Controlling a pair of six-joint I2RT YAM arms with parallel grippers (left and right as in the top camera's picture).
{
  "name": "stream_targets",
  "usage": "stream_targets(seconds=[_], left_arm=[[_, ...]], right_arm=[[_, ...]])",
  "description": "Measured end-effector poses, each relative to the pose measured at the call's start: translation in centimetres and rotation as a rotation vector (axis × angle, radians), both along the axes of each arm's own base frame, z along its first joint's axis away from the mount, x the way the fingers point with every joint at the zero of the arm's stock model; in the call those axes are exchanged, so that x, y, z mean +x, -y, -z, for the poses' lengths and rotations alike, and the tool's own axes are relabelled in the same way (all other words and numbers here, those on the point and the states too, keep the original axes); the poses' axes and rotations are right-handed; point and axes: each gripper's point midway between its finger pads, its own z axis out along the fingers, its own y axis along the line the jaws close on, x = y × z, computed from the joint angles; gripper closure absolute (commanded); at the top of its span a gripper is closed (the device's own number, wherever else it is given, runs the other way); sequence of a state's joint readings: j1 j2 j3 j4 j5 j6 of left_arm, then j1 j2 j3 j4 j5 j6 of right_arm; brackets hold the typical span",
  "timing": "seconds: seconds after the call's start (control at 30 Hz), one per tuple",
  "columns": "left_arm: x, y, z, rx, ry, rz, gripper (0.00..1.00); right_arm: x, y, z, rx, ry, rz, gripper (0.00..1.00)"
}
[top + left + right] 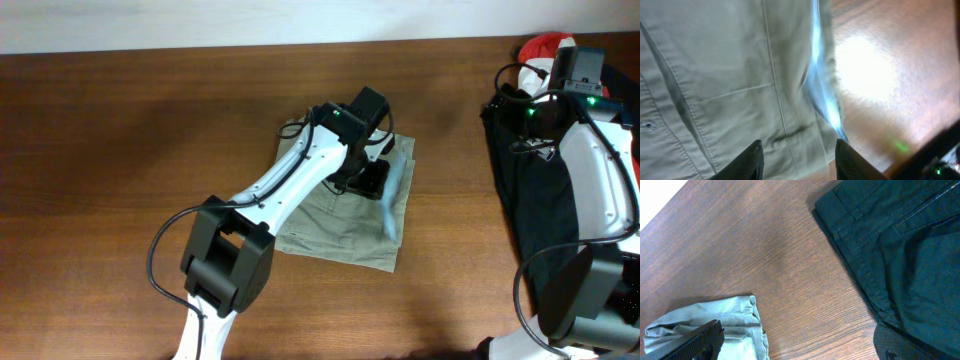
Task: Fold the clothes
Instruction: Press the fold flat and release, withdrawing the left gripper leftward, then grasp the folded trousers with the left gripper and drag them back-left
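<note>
The khaki shorts [340,220] lie folded into a rough square at mid-table, with a pale bluish edge along their right side. My left gripper [370,178] hangs over their upper right part. In the left wrist view its fingers [799,162] are open just above the shorts' [730,75] seamed hem, with nothing between them. My right gripper [802,347] is open and empty above bare wood. It sits between a corner of the shorts [715,315] and the black garment [900,245]. The black garment [535,200] lies under my right arm [595,170].
A red-and-white garment [545,45] lies at the back right corner, behind the black one. The wooden table [120,150] runs wide to the left of the shorts. A bright light patch shows on the wood [865,70] beside the shorts' edge.
</note>
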State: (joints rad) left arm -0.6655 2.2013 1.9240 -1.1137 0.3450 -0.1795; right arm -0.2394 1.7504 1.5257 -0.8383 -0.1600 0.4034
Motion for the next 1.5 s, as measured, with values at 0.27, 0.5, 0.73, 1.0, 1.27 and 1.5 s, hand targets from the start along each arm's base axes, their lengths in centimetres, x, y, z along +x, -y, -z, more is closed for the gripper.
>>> stream_targets(seconds=[0.27,0.5,0.73,1.0,1.27,1.5], left_arm=[[0.7,-5.8,-1.6,0.102,-0.066,-0.023,0.93],[3.6,-4.6,0.4,0.029,0.037,-0.033,0.99],[1.4,-2.3,2.9,0.016,0.010,0.001,0.99],[-1.1,-0.4,7.9,0.025,-0.113,0.039,1.00],[5.4,-6.5,-0.2,0.088,-0.011,-0.103,0.03],[10.6,-23.7,-0.9,0.074,-0.039,-0.420,0.01]], right_arm=[[0.0,0.0,0.0,0.000,0.000,0.000,0.01],[0.0,0.0,0.0,0.000,0.000,0.000,0.01],[0.0,0.0,0.0,0.001,0.000,0.000,0.01],[0.0,0.0,0.0,0.000,0.000,0.000,0.01],[0.0,0.0,0.0,0.000,0.000,0.000,0.01],[0.0,0.0,0.0,0.000,0.000,0.000,0.01]])
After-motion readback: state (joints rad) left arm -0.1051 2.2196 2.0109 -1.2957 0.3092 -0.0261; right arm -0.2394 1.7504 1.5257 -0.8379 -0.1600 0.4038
